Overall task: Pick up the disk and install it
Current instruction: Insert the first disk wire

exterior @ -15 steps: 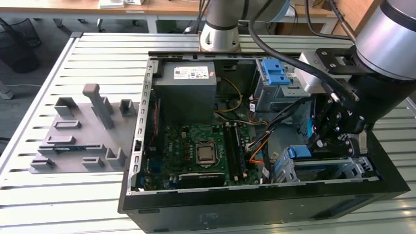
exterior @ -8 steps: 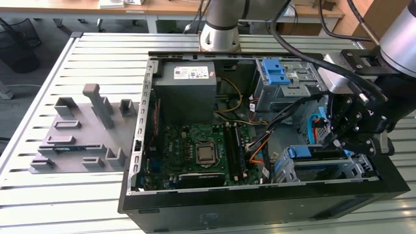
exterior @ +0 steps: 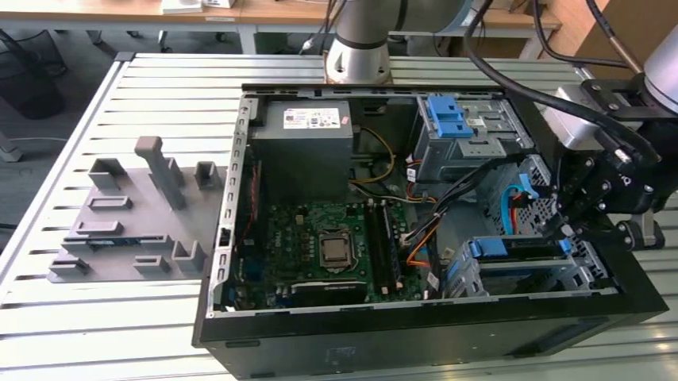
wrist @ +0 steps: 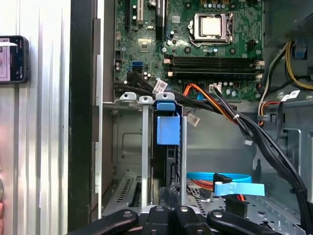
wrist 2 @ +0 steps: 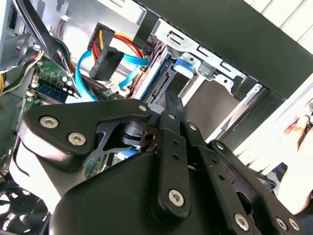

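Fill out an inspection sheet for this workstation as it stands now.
Surface: slatted metal table, carrying an open computer case lying on its side.
Job's things: the disk stands on edge in the drive cage inside the case, its blue carrier end facing the motherboard.
Clutter: grey fixture block on the table at the exterior view's left; a phone lies beside the case.
Grippers: the hand hangs over the case's drive bay corner, by the disk.
Cables: blue flat data cable and orange and black wire bundles cross the case near the cage.
Surroundings: wooden benches behind the table.
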Motion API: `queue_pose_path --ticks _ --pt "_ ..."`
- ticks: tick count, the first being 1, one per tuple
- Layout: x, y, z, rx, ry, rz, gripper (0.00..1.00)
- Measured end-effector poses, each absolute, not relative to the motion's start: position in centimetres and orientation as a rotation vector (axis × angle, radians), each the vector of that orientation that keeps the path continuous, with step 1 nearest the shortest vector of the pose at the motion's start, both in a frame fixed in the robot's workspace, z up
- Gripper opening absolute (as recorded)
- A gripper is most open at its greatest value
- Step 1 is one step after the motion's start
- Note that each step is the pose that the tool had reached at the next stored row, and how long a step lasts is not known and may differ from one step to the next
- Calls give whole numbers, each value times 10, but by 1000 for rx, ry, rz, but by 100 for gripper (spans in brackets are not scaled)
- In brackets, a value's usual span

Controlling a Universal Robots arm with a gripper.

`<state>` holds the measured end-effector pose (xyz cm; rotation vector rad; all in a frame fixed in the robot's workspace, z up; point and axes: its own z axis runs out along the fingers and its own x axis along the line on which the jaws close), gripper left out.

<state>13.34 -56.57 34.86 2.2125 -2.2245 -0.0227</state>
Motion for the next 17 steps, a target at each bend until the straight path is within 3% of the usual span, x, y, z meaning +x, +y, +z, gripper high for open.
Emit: queue_pose_path --ticks 17 --pt "136 -540 361 2214 -2226 -18 11"
